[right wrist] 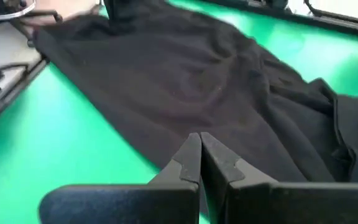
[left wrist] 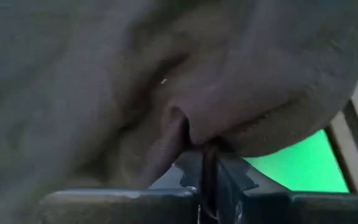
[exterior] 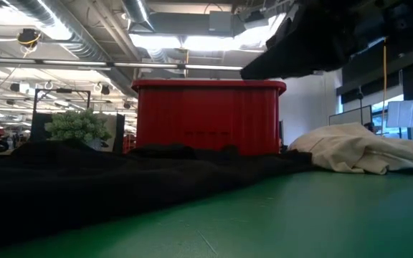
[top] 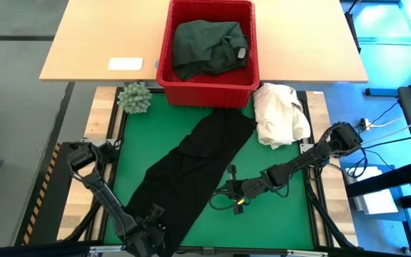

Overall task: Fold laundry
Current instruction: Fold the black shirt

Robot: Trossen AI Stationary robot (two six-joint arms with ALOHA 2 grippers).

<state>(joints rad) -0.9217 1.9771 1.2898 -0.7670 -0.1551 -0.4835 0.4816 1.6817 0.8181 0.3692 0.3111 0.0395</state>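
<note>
A black garment lies spread in a long diagonal strip on the green mat, from the front of the red basket to the mat's near left corner. A dark green garment sits bunched inside the basket. My left gripper is at the black garment's near end, shut on the cloth. My right gripper is shut, low over the garment's right edge near the middle of the mat. In the low view the black garment lies across the left. My left gripper pinches a small raised fold of the black garment between its two fingers, at the garment's near end. The cloth puckers at the fingers and the rest lies on the mat. My right gripper stands at the black garment's edge; I cannot tell whether it touches it.
A cream-white cloth heap lies at the mat's far right corner, beside the basket. A small green plant stands at the far left corner. A white flat item lies on the wooden table behind. Bare green mat shows right of the garment.
</note>
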